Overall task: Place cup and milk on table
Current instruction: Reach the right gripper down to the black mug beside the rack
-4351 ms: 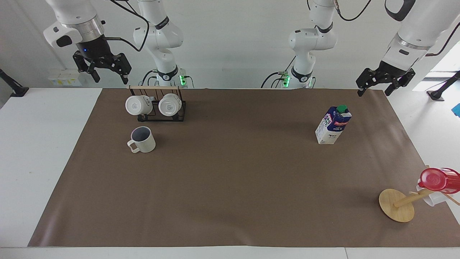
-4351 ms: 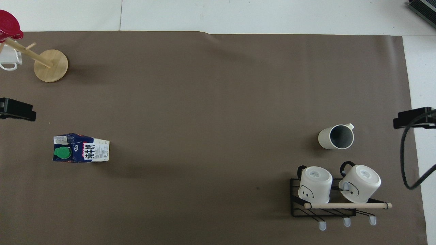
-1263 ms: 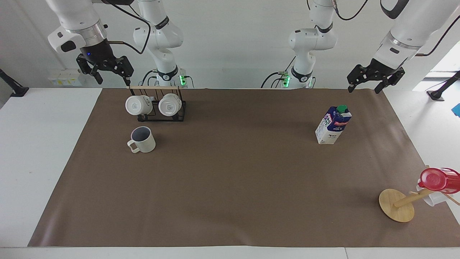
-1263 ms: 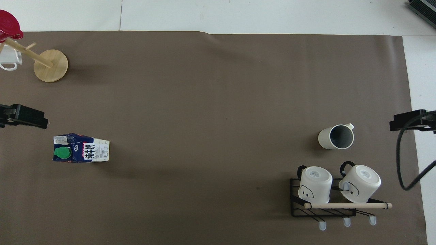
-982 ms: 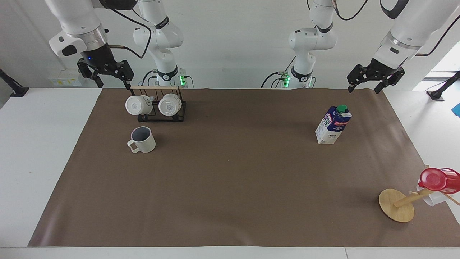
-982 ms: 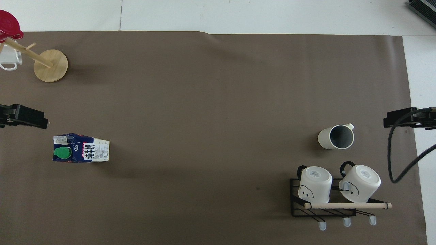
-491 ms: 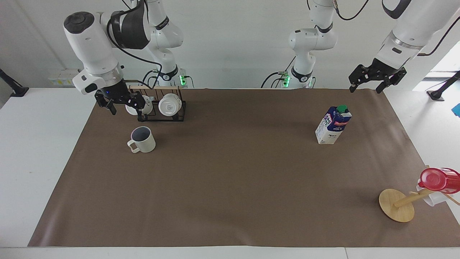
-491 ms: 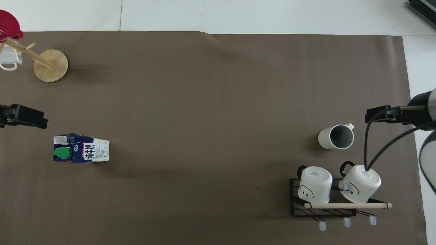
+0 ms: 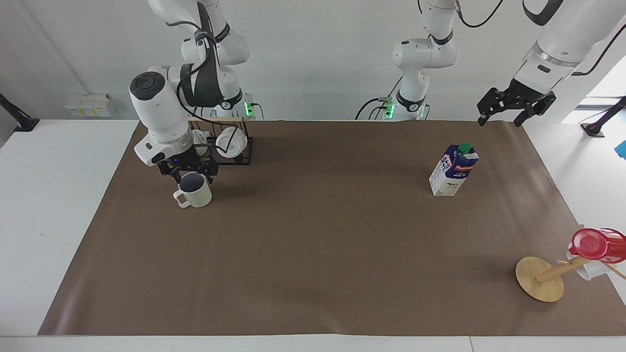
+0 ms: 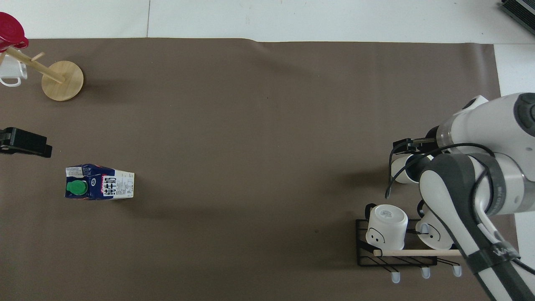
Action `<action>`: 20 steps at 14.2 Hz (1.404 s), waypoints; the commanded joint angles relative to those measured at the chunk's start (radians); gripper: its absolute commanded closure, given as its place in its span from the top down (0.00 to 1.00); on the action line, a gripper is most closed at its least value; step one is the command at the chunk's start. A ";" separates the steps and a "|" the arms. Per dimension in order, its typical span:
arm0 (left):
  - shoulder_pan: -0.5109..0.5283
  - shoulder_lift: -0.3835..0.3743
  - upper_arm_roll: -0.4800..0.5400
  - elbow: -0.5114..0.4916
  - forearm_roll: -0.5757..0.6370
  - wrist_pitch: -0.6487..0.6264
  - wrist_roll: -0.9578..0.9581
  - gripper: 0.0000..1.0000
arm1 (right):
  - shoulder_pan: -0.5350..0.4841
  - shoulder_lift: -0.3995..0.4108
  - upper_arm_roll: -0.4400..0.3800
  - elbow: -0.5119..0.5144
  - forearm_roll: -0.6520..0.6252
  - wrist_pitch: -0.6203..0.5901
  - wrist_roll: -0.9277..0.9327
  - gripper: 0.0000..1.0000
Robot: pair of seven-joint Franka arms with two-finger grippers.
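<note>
I read the scene as follows. The table (image 9: 58, 205) carries a brown mat (image 9: 313, 254) over most of its surface.

The cup (image 9: 193, 189) stands upright on the mat near the right arm's end of the table, its handle turned away from the robots and toward that end. The right gripper (image 9: 188, 171) sits just above the cup's rim on the side farther from the robots, fingers spread apart and holding nothing; I cannot tell whether a fingertip touches the rim. In the overhead view the right arm covers part of the cup (image 10: 402, 172).

The milk (image 9: 453, 169) stands upright on the mat toward the left arm's end, green cap on top. In the facing view I read "MILK" on its side panel; the red band carries writing too small to read. In the overhead view the milk (image 10: 100, 187) shows large dark Chinese characters on a white panel, with fine print beside them that I cannot read.

The left gripper (image 9: 514, 105) hangs in the air over the left arm's end of the mat, fingers apart and empty, well apart from the milk.

A black wire rack (image 9: 230, 154) with a wooden bar stands at the mat's edge nearest the robots, just beside the cup, and holds two white mugs (image 10: 386, 225); the one in clear view has a simple face drawn on it.

A wooden cup stand (image 9: 540, 278) near the mat's corner at the left arm's end, on the side away from the robots, bears a red cup (image 9: 596, 244)
</note>
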 commanded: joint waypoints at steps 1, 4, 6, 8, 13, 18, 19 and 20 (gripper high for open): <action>0.000 -0.007 -0.005 0.004 -0.009 -0.011 -0.002 1.00 | -0.005 0.013 0.002 -0.038 0.013 0.056 0.006 1.00; 0.000 -0.007 -0.006 0.004 -0.009 -0.012 0.006 1.00 | -0.019 0.003 0.002 -0.072 0.013 0.066 -0.004 1.00; -0.003 -0.007 -0.006 0.004 -0.009 -0.011 0.003 1.00 | -0.019 0.019 0.002 -0.095 0.013 0.099 0.003 1.00; -0.001 -0.007 -0.005 0.004 -0.009 -0.011 0.002 1.00 | -0.020 0.031 0.002 -0.123 0.013 0.147 0.005 1.00; 0.006 -0.007 -0.005 0.004 -0.009 -0.011 0.001 1.00 | -0.034 0.077 0.002 -0.124 0.013 0.185 0.005 1.00; 0.009 -0.007 -0.003 0.004 -0.009 -0.011 0.003 1.00 | -0.034 0.077 0.002 -0.124 0.013 0.190 0.006 0.85; 0.009 -0.007 -0.003 0.004 -0.009 -0.011 0.003 1.00 | -0.034 0.077 0.002 -0.124 0.013 0.188 0.008 0.74; 0.009 -0.007 -0.003 0.004 -0.009 -0.012 0.003 1.00 | -0.031 0.077 0.002 -0.123 0.013 0.188 0.008 0.66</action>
